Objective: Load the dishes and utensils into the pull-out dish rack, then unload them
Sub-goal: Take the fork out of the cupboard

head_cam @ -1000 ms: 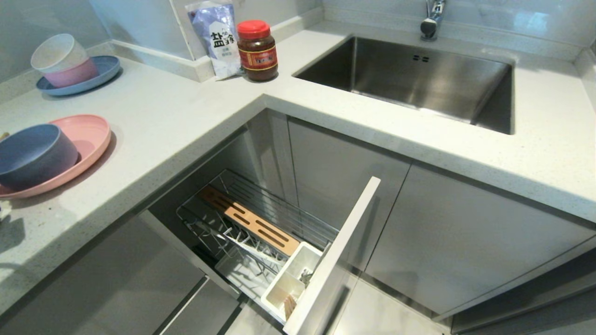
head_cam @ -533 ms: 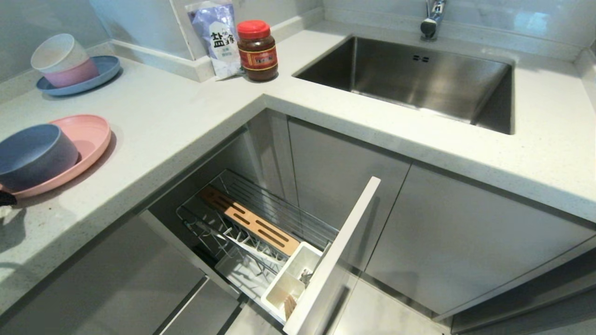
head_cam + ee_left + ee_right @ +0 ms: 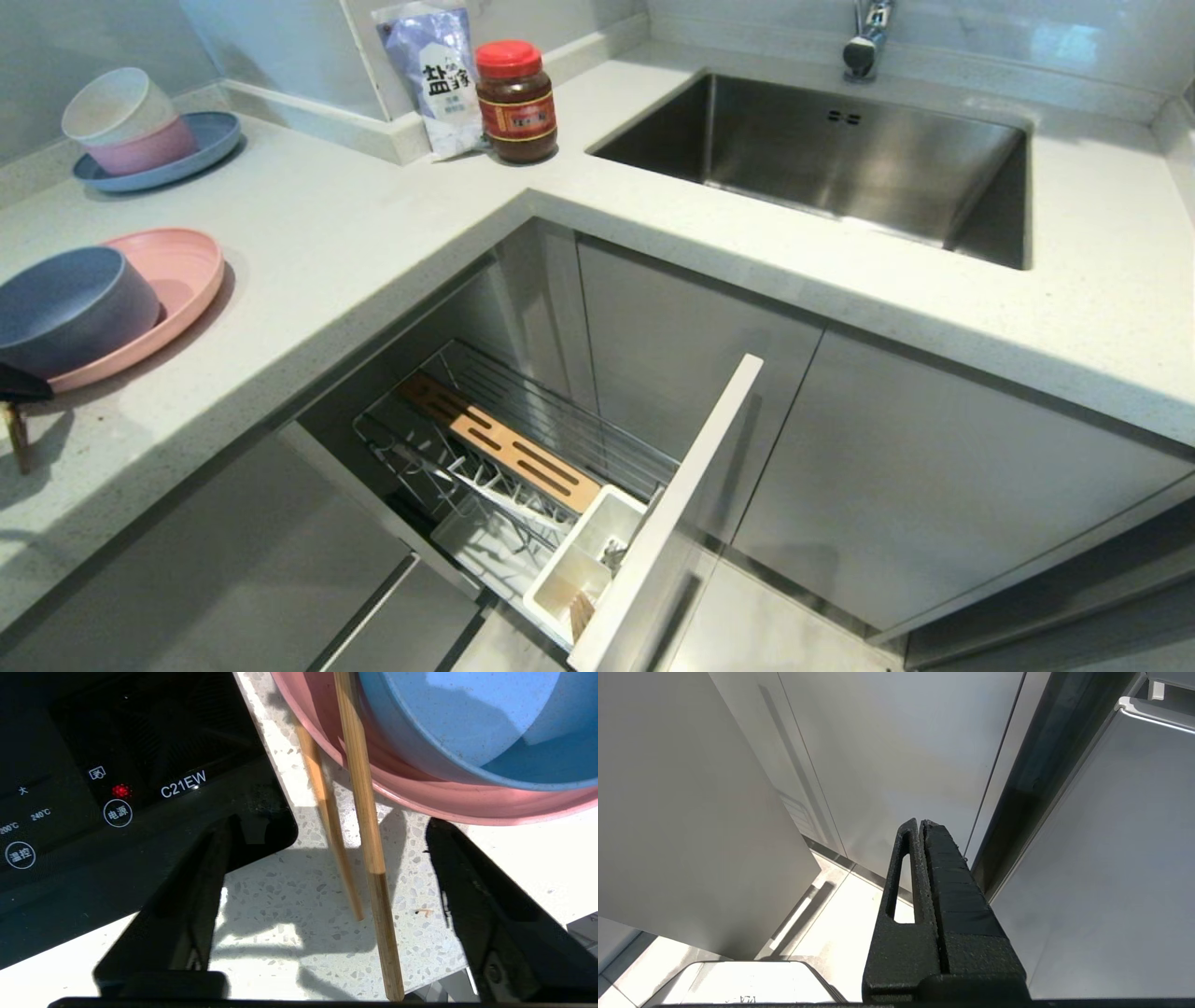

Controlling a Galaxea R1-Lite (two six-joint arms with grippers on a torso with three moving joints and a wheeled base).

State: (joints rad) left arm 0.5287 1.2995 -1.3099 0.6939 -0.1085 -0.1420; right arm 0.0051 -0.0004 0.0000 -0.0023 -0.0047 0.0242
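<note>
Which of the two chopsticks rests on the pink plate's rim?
The longer-looking chopstick nearer the blue bowl crosses the plate rim; the other lies on the counter beside it.

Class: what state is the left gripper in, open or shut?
Open: the left gripper has its fingers spread wide, clear of the chopsticks between them.

The bench (image 3: 392,243) corner, sink (image 3: 840,159) and rack (image 3: 504,448) are viewed from above by the head camera. The chopsticks (image 3: 364,812) and plate (image 3: 420,798) are seen close by the left wrist camera; the plate is shared with the head view. Cabinet doors (image 3: 901,756) are faced by the right wrist camera.
</note>
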